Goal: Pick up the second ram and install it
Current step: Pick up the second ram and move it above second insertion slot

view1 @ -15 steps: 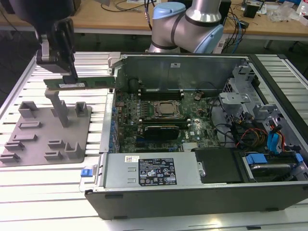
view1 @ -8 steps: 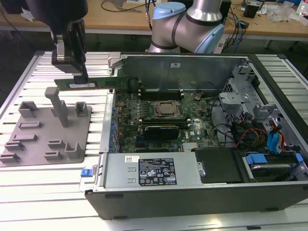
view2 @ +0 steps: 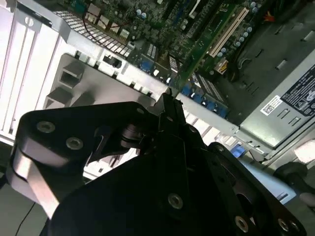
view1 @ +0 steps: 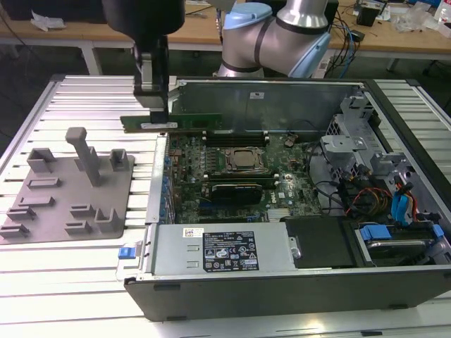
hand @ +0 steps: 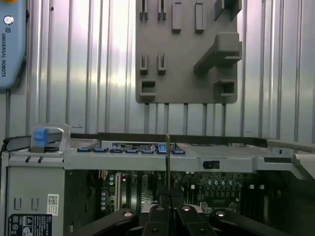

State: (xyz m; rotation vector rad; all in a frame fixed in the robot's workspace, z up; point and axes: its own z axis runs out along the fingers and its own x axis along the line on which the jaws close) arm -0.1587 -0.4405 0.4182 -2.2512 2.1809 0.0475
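The second ram (view1: 190, 122) is a thin green circuit-board stick, held level above the left wall of the open computer case (view1: 296, 289) in the exterior view. My gripper (view1: 160, 124) is shut on it a little left of its middle, over the case's rear left corner. In the first wrist view the ram (hand: 168, 162) shows edge-on as a thin line rising from my gripper (hand: 170, 196). The second wrist view has the ram (view2: 204, 46) stretching away from my gripper (view2: 167, 96) over the motherboard (view2: 162, 19).
A grey fixture plate (view1: 70, 190) with upright blocks lies on the slatted table to the exterior view's left of the case. Inside the case are the long black slots (view1: 232, 139), the processor socket (view1: 243, 160), a power supply (view1: 218, 250) in front, and a drive cage with cables (view1: 366, 176) on the right.
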